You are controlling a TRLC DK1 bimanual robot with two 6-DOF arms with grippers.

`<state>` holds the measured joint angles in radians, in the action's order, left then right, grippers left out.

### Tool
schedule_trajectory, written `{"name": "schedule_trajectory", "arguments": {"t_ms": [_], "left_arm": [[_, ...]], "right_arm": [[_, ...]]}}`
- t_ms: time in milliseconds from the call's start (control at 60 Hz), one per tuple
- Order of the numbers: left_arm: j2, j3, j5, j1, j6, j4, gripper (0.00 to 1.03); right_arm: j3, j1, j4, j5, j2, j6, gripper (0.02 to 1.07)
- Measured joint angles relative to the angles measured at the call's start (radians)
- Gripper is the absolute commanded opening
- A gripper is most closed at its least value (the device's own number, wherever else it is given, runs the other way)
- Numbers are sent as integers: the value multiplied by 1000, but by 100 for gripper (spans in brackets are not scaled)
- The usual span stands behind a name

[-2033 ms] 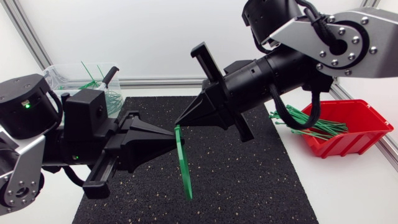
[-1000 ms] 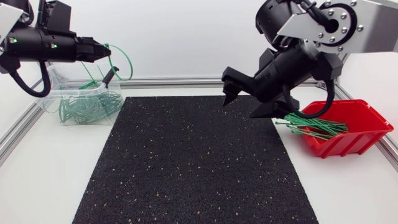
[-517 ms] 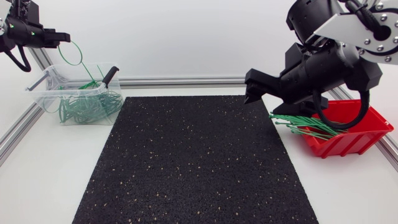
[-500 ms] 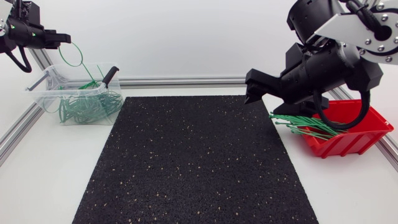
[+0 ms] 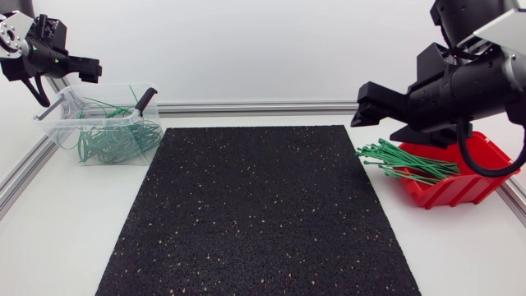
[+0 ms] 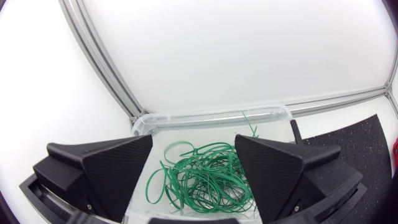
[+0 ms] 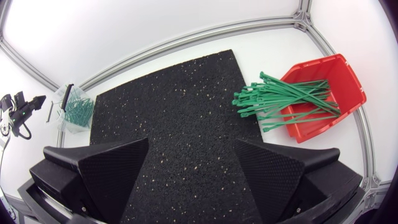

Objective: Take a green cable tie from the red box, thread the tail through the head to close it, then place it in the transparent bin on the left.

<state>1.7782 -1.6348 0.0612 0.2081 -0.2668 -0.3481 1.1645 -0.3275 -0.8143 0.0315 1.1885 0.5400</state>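
Observation:
The transparent bin [image 5: 57,114] at the back left holds several closed green cable ties [image 5: 115,140]. Just above its left end hovers my left gripper [image 5: 92,68], open and empty. In the left wrist view the bin [image 6: 211,117] and its looped ties [image 6: 205,177] lie straight below, between the wide-apart fingers [image 6: 112,168]. The red box [image 5: 481,156] at the right holds straight green ties [image 5: 407,160] that stick out over its left rim. My right gripper [image 5: 359,105] hangs open above and left of them, holding nothing. The right wrist view shows the red box [image 7: 339,68] and its ties [image 7: 286,102] ahead of that gripper.
A black speckled mat [image 5: 263,205] covers the middle of the table. A black handle sits on the bin's right rim. An aluminium rail [image 5: 255,107] runs along the back edge, with more rails along the sides.
My left gripper has opened and the looped green tie it held over the bin has dropped in. My right arm has swung right, towards the red box.

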Motion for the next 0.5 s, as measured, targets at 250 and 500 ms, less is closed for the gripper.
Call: {"name": "schedule_trajectory", "arguments": {"t_ms": [250, 500], "left_arm": [[-169, 156, 20, -45, 37, 1, 100], [-456, 426, 6, -111, 65, 63, 100]], "right_arm": [[-103, 128, 48, 0, -118, -98, 103], [-235, 287, 86, 0, -331, -254, 102]]}}
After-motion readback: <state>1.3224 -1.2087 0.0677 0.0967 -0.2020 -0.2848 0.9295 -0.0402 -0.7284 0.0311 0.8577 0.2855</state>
